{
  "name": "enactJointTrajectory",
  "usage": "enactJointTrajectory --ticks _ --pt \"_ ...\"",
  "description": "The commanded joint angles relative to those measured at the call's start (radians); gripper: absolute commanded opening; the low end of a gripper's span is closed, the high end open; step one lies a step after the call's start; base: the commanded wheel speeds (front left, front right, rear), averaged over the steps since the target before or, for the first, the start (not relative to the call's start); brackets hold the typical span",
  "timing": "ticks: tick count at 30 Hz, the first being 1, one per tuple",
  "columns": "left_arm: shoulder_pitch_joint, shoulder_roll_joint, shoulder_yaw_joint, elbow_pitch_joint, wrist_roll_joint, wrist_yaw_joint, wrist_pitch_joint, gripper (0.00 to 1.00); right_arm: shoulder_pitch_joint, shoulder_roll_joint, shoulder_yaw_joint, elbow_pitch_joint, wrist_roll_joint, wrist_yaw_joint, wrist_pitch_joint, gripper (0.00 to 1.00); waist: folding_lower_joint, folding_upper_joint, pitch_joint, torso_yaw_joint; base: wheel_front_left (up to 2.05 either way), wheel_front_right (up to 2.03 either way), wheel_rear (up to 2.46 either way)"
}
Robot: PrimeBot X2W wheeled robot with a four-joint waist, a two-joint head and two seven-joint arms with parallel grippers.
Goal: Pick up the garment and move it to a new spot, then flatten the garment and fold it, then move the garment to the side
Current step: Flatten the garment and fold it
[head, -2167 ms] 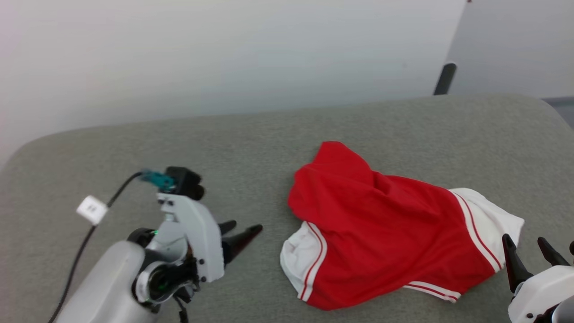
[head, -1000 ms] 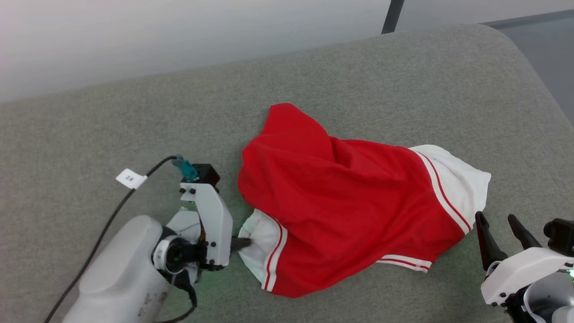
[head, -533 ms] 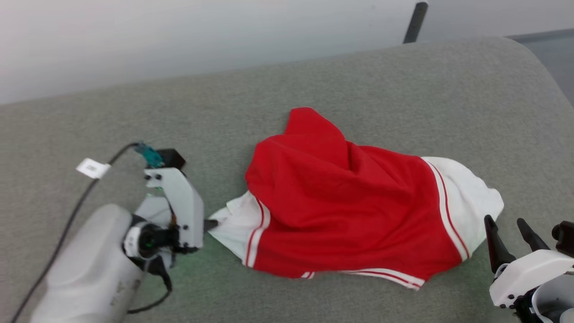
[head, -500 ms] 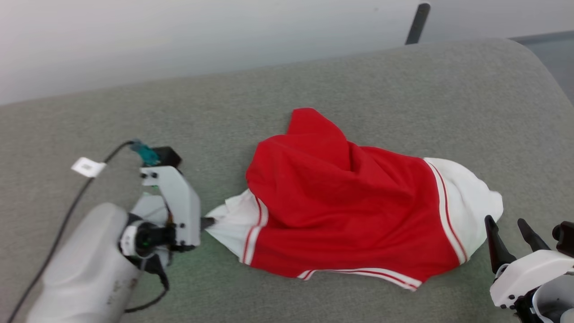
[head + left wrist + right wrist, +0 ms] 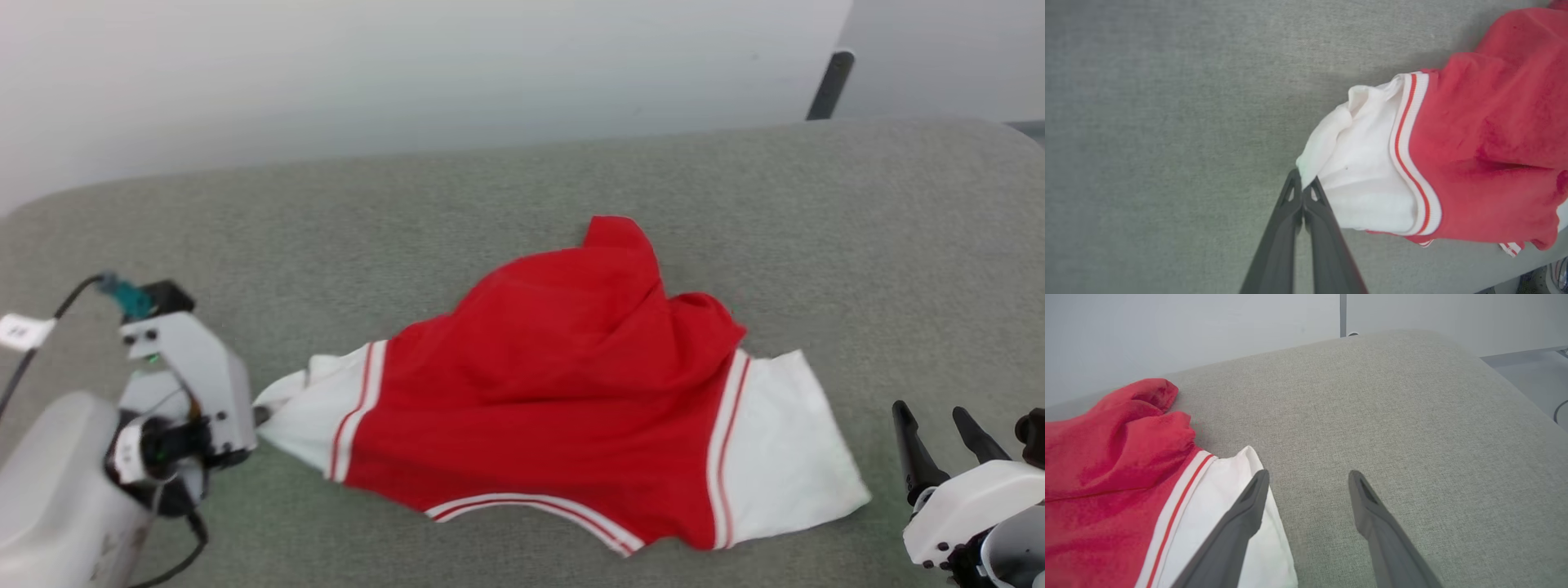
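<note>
The garment (image 5: 555,408), a red jersey with white sleeves and red-and-white striped trim, lies stretched across the grey cushion (image 5: 506,212). My left gripper (image 5: 260,415) is shut on the tip of its white left sleeve, and the left wrist view shows the closed fingertips (image 5: 1303,188) pinching that sleeve of the garment (image 5: 1474,155). At the lower right my right gripper (image 5: 939,425) stands open just beyond the other white sleeve. The right wrist view shows that gripper (image 5: 1308,479) empty, its left finger over the garment's (image 5: 1118,465) sleeve edge. No lettering is visible.
The cushion's back edge meets a pale wall (image 5: 408,73). A dark post (image 5: 829,75) stands behind the cushion at the far right. A black cable with a white tag (image 5: 18,331) trails from my left wrist. Bare grey fabric extends around the jersey.
My left gripper closed on the white sleeve and dragged it leftward, stretching the jersey out wider and flatter. The right gripper stayed open at the lower right. The camera also shifted.
</note>
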Motion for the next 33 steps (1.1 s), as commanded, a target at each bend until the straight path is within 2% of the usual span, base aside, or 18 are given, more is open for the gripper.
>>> enactJointTrajectory --ticks 1,7,13,14,15,17,18,25,33 --pt "0.025 0.011 0.006 -0.003 -0.002 0.012 -0.004 0.0 0.015 -0.004 0.0 0.002 -0.001 -0.001 -0.001 1.0 0.0 0.0 -0.011 0.017 0.0 0.0 0.0" --pt "0.118 0.035 0.023 -0.025 -0.024 0.062 0.007 0.0 0.015 -0.009 0.006 0.009 0.005 -0.001 0.004 1.0 0.0 0.0 -0.019 0.039 0.0 0.0 0.0" --pt "0.177 0.024 0.041 -0.039 -0.053 0.058 -0.016 0.0 0.011 -0.013 0.014 0.017 0.01 -0.001 0.004 1.0 0.0 0.0 -0.02 0.051 0.0 0.0 0.0" --pt "0.181 0.026 0.043 -0.043 -0.05 0.055 -0.024 0.2 0.011 -0.014 0.015 0.018 0.009 -0.001 0.003 1.0 0.0 0.0 -0.022 0.053 0.0 0.0 0.0" --pt "0.186 0.028 0.044 -0.047 -0.051 0.053 -0.03 0.48 0.013 -0.015 0.016 0.02 0.01 -0.001 0.003 1.0 0.0 0.0 -0.025 0.054 0.0 0.0 0.0" --pt "0.187 0.032 0.053 -0.063 -0.057 0.044 -0.043 0.94 0.019 -0.016 0.019 0.023 0.011 -0.001 0.002 1.0 0.0 0.0 -0.033 0.055 0.0 0.0 0.0" --pt "0.186 0.036 0.057 -0.075 -0.056 0.04 -0.049 1.0 0.022 -0.017 0.021 0.025 0.011 -0.001 0.002 1.0 0.0 0.0 -0.038 0.055 0.0 0.0 0.0" --pt "0.194 0.068 0.082 -0.173 -0.038 0.034 -0.102 1.0 0.05 -0.024 0.038 0.021 0.018 -0.001 0.0 1.0 0.0 0.0 -0.079 0.052 0.0 0.0 0.0" --pt "0.2 0.072 0.073 -0.254 -0.025 0.008 -0.129 1.0 0.082 -0.023 0.044 0.006 0.02 -0.001 0.008 1.0 0.0 0.0 -0.111 0.05 0.0 0.0 0.0"
